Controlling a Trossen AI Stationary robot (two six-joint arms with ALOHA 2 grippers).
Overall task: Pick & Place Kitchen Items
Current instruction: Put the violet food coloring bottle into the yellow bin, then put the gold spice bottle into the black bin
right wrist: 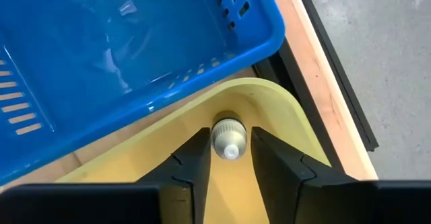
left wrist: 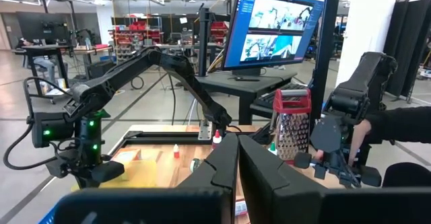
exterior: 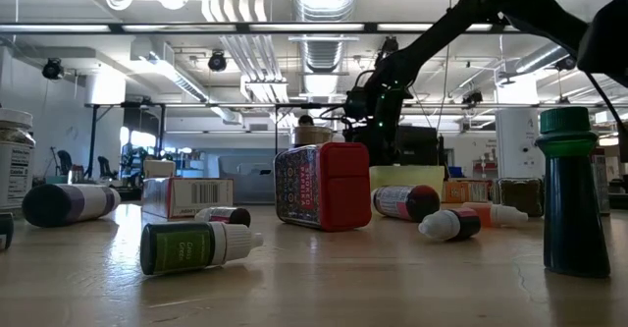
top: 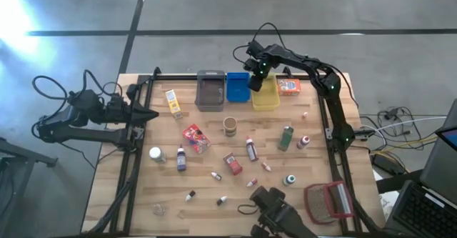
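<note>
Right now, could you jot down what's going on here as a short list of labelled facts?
Right claw: above the yellow bin, fingers either side of a small white-capped bottle
Left claw: shut, empty, waiting at the table's left edge
Bins: grey bin, blue bin and the yellow one in a row at the far edge
Blue bin: looks empty
Table: many small bottles, jars and boxes scattered

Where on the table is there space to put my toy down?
Bare wood lies along the near-left edge, beside the purple bottle, and at the near edge past the grater. The middle around the red packet is crowded.
</note>
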